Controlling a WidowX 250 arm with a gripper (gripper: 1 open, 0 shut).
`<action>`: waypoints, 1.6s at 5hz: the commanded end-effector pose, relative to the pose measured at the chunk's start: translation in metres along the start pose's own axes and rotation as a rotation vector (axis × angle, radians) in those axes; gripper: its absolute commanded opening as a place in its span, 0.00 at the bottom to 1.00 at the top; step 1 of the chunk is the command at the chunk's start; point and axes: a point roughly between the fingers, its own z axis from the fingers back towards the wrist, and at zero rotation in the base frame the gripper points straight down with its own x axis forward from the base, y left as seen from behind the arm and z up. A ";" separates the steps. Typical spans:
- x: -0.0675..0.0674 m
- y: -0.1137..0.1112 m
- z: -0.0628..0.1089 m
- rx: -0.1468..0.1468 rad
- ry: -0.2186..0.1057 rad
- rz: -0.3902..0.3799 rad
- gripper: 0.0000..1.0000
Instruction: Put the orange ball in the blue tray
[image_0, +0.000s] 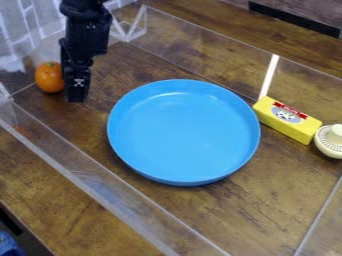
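The orange ball (48, 77) rests on the wooden table at the far left, partly covered on its right side by my gripper. My black gripper (76, 93) hangs from the top left, with its fingertips just right of the ball and low over the table. Its jaws stand open with nothing between them. The blue tray (134, 150), a large round shallow dish, lies in the middle of the table, right of the gripper, with nothing in it.
A small yellow box (289, 119) lies at the right, with a round cream-coloured object (330, 141) beside it at the frame edge. A white strip shows behind the box. Clear plastic walls (80, 170) border the work area.
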 end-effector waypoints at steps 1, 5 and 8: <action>-0.003 0.016 0.013 0.047 -0.035 0.036 0.00; 0.009 0.006 0.097 0.077 0.042 0.117 0.00; 0.010 0.019 0.096 0.091 0.024 0.085 1.00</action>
